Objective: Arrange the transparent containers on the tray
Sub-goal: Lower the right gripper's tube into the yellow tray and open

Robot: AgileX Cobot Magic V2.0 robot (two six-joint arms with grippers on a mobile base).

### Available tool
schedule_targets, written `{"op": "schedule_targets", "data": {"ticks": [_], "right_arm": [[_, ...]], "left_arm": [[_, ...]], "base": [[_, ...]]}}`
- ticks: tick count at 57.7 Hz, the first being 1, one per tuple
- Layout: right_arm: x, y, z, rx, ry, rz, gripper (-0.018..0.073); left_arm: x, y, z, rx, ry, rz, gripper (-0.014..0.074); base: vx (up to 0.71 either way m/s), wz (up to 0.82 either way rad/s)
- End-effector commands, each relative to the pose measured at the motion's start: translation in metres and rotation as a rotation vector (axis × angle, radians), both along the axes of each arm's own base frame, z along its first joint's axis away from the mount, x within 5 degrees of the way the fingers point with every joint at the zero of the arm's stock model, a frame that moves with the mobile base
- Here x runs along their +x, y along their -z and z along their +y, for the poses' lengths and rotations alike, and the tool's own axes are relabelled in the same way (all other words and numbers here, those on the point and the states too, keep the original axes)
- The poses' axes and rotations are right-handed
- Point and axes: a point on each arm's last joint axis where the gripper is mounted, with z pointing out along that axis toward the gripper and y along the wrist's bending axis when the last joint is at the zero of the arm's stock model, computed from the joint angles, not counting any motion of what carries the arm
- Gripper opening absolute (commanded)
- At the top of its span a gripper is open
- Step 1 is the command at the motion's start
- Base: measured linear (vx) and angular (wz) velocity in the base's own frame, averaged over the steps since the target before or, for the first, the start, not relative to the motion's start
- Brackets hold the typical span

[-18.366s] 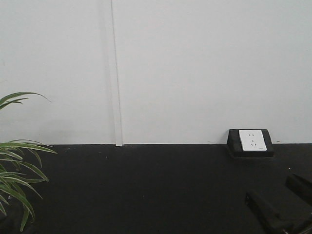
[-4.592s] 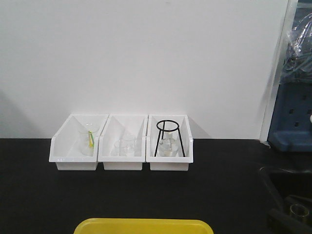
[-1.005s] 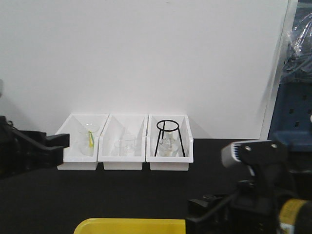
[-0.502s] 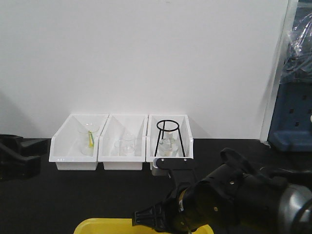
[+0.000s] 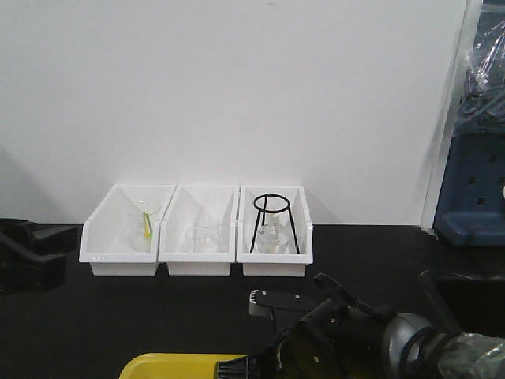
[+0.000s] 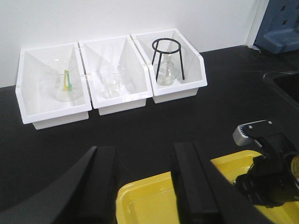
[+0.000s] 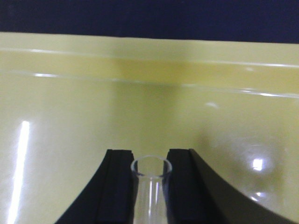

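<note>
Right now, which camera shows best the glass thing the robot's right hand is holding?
The right wrist view: the glass tube's round rim sits between the right gripper's fingers above the yellow tray. In the front and left wrist views the arm hides it.

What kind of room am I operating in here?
Probably a lab bench. Three white bins on a black countertop hold clear glass beakers, and one holds a black wire tripod stand. The right gripper holds a narrow glass neck over a yellow tray.
</note>
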Motion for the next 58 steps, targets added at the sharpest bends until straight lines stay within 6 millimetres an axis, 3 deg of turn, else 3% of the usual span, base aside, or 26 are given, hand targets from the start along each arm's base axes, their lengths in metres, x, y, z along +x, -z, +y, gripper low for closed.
{"op": "schedule_targets", "data": {"ticks": [1,22,34,45,50,58], "right_arm": [[0.012,-0.025,-0.003,0.075,0.021,-0.102,0.0065],[0.018,-0.017,-0.006,0.059,0.022,-0.108,0.0440],[0.019,-0.021,-0.007,0.045,0.007,-0.121,0.0496],[0.012,-0.052,-0.011,0.050,-0.053,-0.199,0.0406],[0.004,-0.082,-0.015,0.054,-0.111,-0.284,0.0258],[-0.020,-0.142,-0.032,0.043,-0.205,-0.438,-0.0015]], "left_arm": [[-0.003,-0.018,0.001,-0.035,0.014,-0.100,0.0407],[-0.003,-0.017,0.001,-0.029,0.010,-0.085,0.0407],[-0.003,-0.017,0.001,-0.029,0.010,-0.085,0.0407],[-0.003,-0.017,0.001,-0.024,0.009,-0.088,0.0386],[-0.003,-0.017,0.003,0.003,0.004,-0.101,0.0316],[-0.004,-0.017,0.006,0.060,-0.004,-0.106,0.0087]], "base": [[0.00,0.00],[0.00,0.00],[0.00,0.00],[0.00,0.00],[0.00,0.00],[0.00,0.00]]}}
